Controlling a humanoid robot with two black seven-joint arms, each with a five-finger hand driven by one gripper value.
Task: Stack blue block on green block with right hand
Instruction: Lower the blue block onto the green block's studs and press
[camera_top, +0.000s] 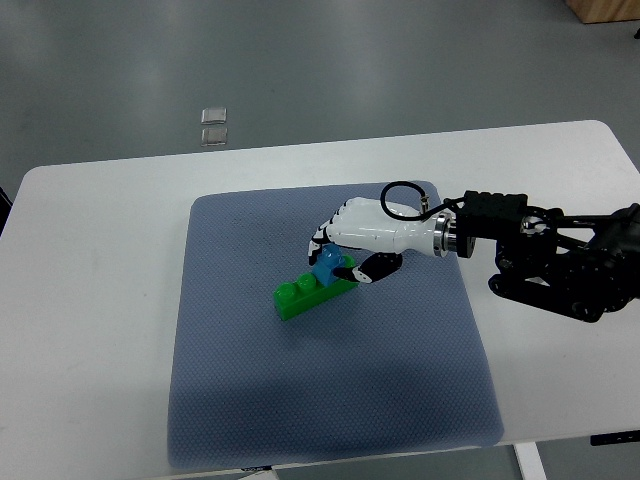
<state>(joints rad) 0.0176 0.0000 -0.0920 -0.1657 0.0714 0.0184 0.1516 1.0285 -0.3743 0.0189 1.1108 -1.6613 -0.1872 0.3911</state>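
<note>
A green block (300, 296) lies slantwise on the grey-blue mat (330, 400), near the mat's middle. The blue block (327, 265) sits on the green block's right half, partly hidden by fingers. My right hand (338, 258), white with black joints, reaches in from the right and its fingers curl around the blue block, thumb below and fingers above. The dark forearm (560, 260) stretches to the picture's right edge. No left arm shows.
The mat lies on a white table (90, 300) with rounded corners. Two small square plates (213, 125) are set in the grey floor beyond the table's far edge. A wooden corner (605, 10) shows at top right.
</note>
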